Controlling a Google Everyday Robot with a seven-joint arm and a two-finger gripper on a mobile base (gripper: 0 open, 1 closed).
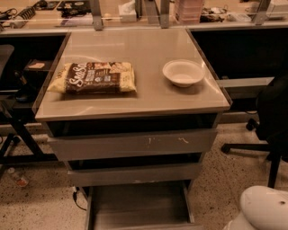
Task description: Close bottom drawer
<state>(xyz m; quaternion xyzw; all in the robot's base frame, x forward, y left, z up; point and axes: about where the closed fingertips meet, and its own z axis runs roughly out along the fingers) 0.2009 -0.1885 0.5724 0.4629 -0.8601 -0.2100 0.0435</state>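
The bottom drawer [139, 207] of the grey cabinet stands pulled out toward me, its shallow flat tray bare and its front strip cut by the lower frame edge. Above it are the middle drawer front [135, 174] and the top drawer front [132, 144] with pale scratch marks, both slightly out. A white rounded part of my robot [263, 209] shows at the bottom right. My gripper is not in view.
On the cabinet top [135, 103] lie a brown snack bag [93, 77] and a white bowl [183, 72]. A black office chair [270, 121] stands at the right, dark table legs [20, 134] at the left, a cluttered counter [135, 11] behind.
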